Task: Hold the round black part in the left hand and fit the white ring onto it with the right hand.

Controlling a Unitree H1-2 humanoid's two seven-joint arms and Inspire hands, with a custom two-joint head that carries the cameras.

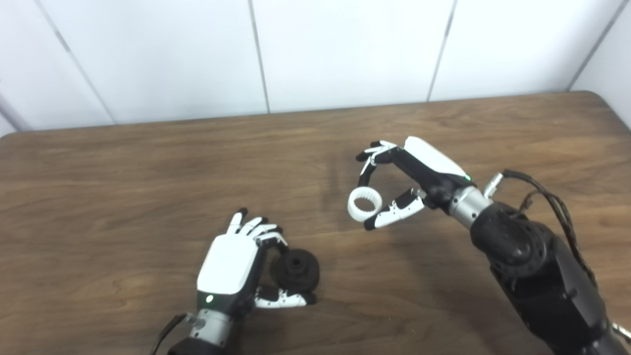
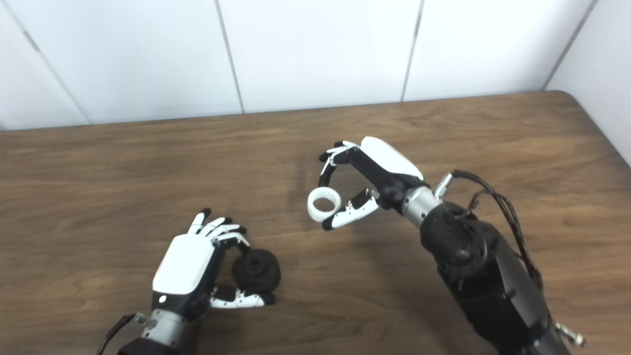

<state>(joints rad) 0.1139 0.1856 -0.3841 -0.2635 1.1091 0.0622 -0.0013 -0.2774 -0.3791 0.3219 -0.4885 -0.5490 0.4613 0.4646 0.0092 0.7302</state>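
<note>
Nearest the left eye, the left hand, glossy white shell over black fingers, curled around the black part, a matte round piece with a ribbed hub, low over the wood-grain table. Its forearm was cut off at the bottom edge.

From the right eye, the right hand pinched the white ring, toothed inside, between fingertip and thumb above the table, well apart from the part. No lettering was legible; white wall panels stood behind.
</note>
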